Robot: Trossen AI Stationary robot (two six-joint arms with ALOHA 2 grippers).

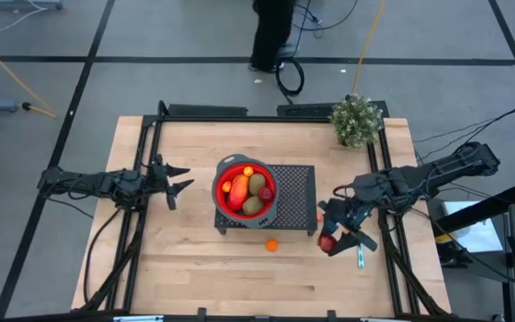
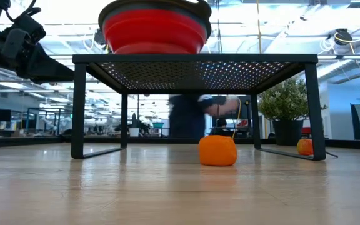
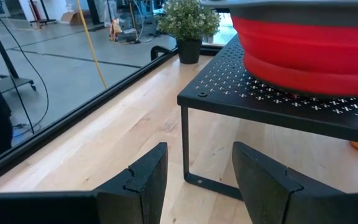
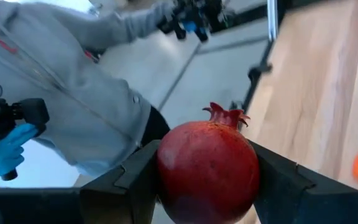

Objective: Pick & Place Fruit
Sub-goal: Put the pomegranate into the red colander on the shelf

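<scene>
Now right gripper [image 4: 207, 186] jaws clamp glossy dark-red pomegranate [image 4: 207, 169], crown up; left gripper [image 3: 197, 180] jaws parted, empty.

Bright, even overhead light; the right wrist view's background is motion-blurred, ceiling lights glare.

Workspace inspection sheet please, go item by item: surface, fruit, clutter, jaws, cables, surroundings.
Surface: wooden table, black mesh stand at centre.
Job's things: red bowl on the stand holds several fruits; orange ball on the table before the stand; dark red pomegranate in the right gripper.
Clutter: potted plant at far right corner; thin utensil near right gripper.
Grippers: right jaws shut on the pomegranate; left gripper open, empty, left of the stand.
Cables: yellow cable, black ones on the floor.
Surroundings: person beyond the table.
</scene>
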